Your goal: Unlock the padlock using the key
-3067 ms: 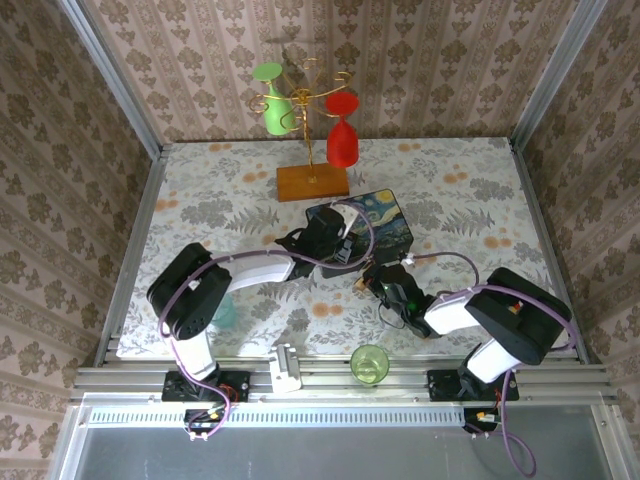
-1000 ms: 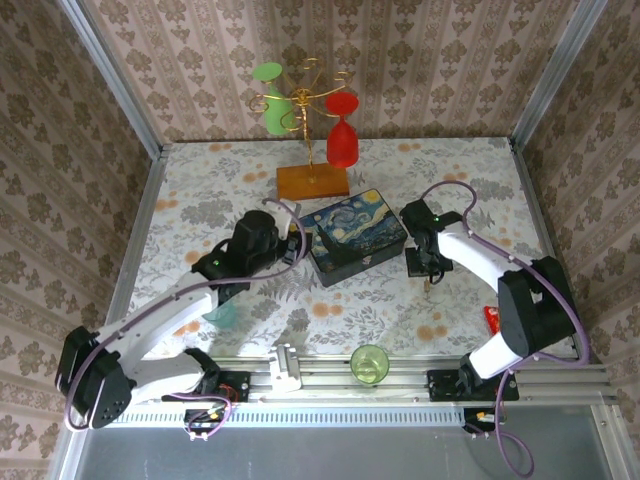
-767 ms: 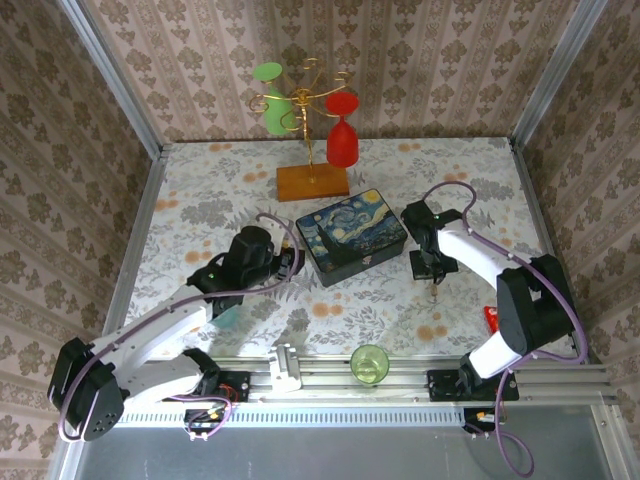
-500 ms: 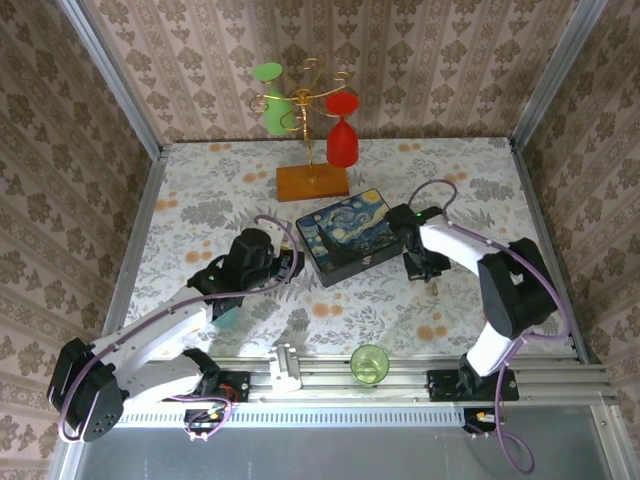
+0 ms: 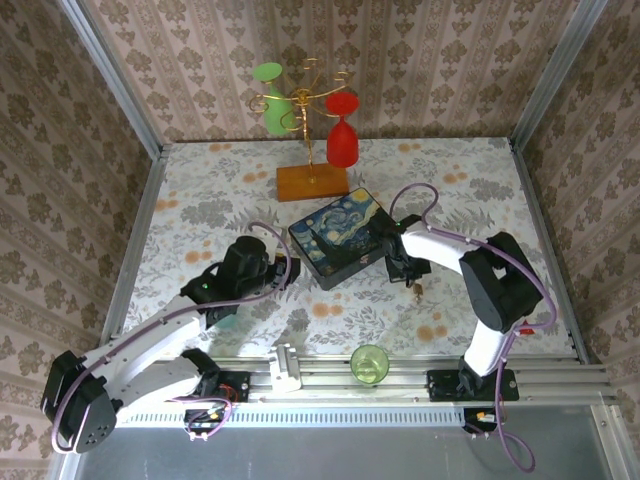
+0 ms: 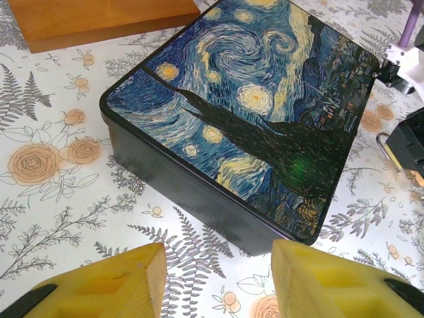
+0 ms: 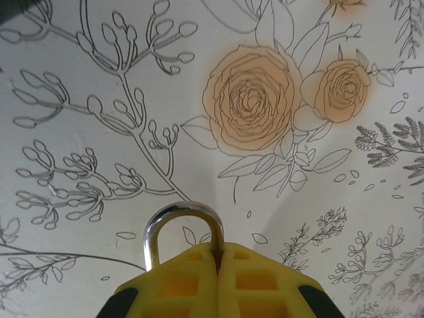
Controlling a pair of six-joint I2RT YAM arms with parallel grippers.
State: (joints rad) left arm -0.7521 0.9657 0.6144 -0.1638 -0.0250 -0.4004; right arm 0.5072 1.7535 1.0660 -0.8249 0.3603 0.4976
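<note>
The padlock (image 7: pixel 180 224) shows its silver shackle arching out from between my right gripper's (image 7: pixel 217 257) yellow fingers, which are shut on one leg of it just above the floral tablecloth. From above, the right gripper (image 5: pixel 406 268) sits close by the right side of the starry-night box (image 5: pixel 335 235), with the small brass padlock (image 5: pixel 418 291) below it. In the left wrist view the shackle (image 6: pixel 383 147) hangs beside the box's (image 6: pixel 245 112) right corner. My left gripper (image 6: pixel 218 268) is open and holds nothing, a short way off the box's near wall.
A wooden-based stand (image 5: pixel 312 180) with a green and a red glass stands behind the box. A green cup (image 5: pixel 370 362) sits at the front rail. A teal object (image 5: pixel 222 315) lies under the left arm. Wallpapered walls enclose the table.
My right gripper has carried the padlock leftward to the box's right side. The box has turned and slid slightly left. My left gripper has backed away from the box.
</note>
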